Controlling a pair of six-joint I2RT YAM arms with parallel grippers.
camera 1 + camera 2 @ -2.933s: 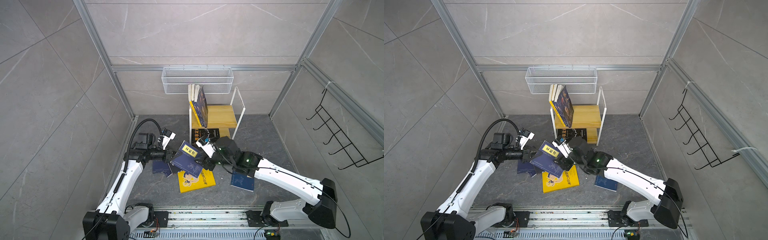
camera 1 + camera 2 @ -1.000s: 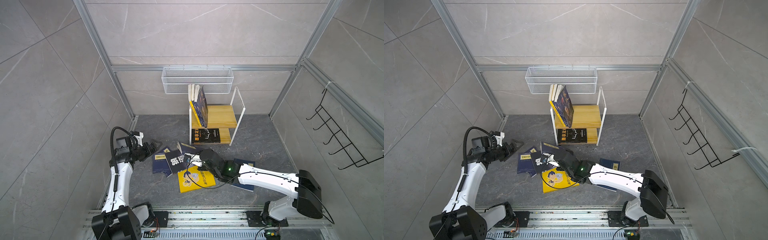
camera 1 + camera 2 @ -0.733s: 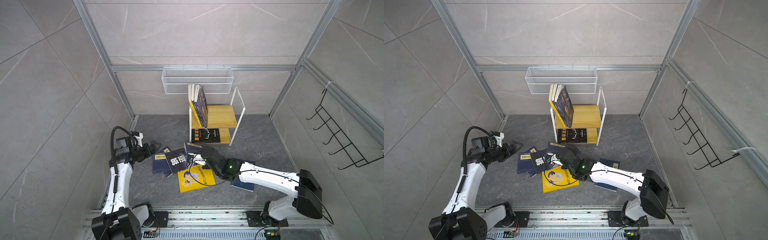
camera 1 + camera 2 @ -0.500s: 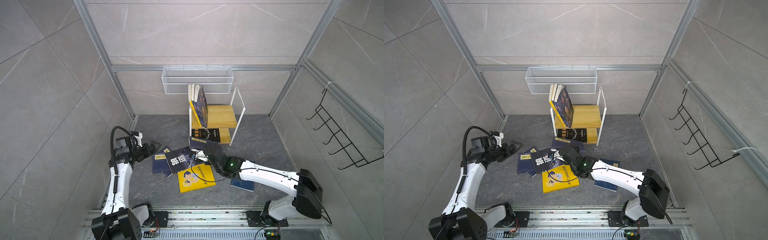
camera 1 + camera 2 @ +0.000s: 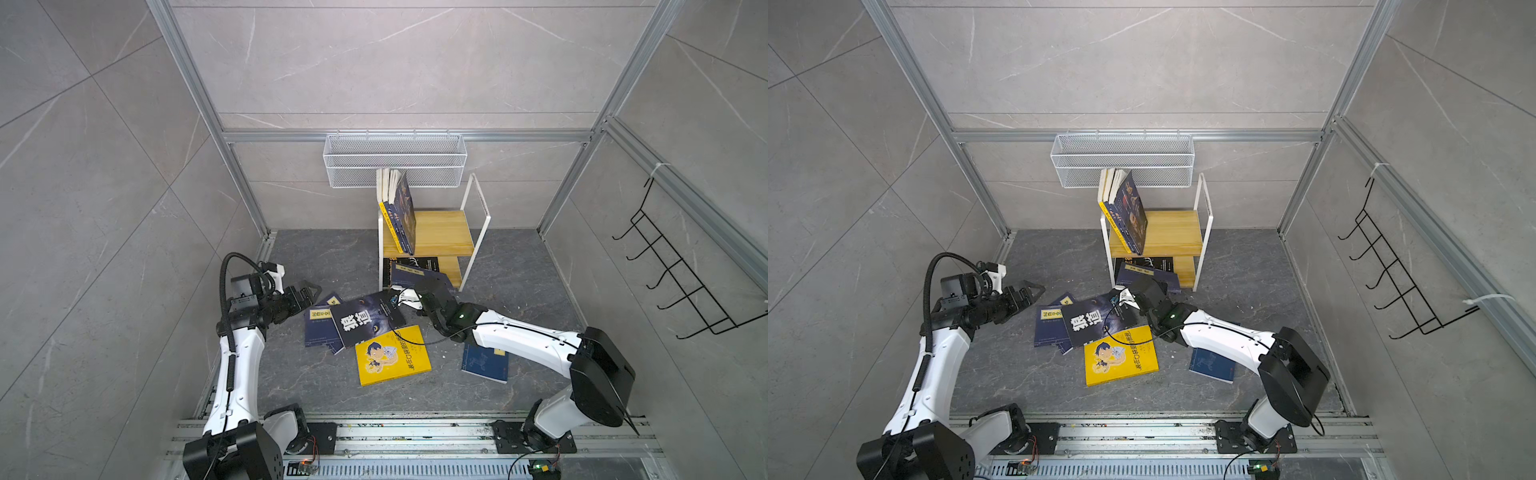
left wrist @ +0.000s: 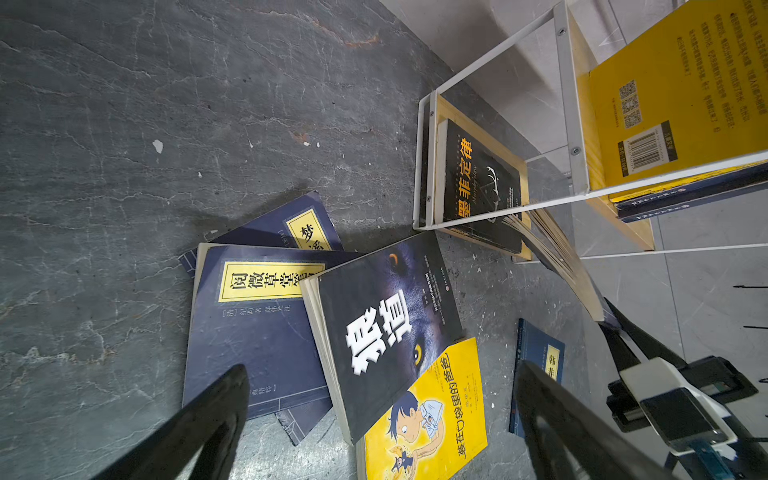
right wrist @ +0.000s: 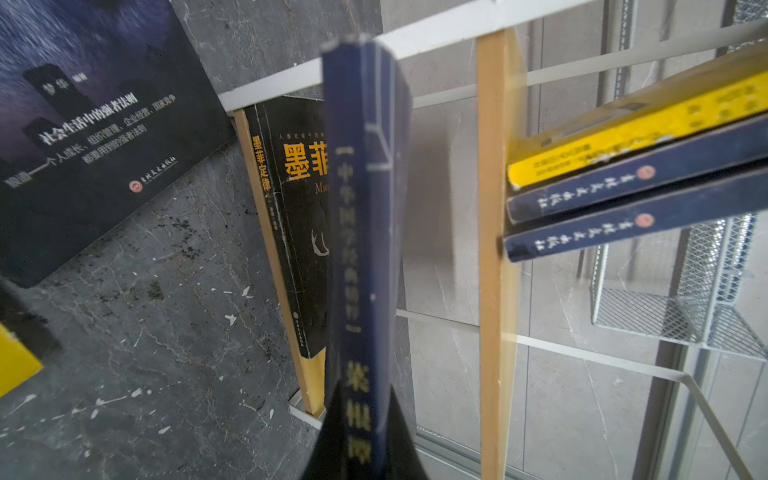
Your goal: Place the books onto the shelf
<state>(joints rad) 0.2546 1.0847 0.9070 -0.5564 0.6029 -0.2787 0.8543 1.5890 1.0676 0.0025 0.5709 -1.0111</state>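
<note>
Left arm (image 5: pixel 239 357): rises from desk's near left corner, elbow bent, wrist level, pointing toward middle. Left gripper (image 5: pixel 311 291): jaws wide apart, off desk. Right arm (image 5: pixel 523 338): stretched low from near right corner. Right gripper (image 7: pixel 362 401): clamped on book (image 5: pixel 411 272) spine.

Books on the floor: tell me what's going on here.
The right gripper is shut on a navy book, holding it at the shelf's lower tier, where a black book lies. The left gripper hovers open near the loose books on the floor. A few books lean on the upper tier.
</note>
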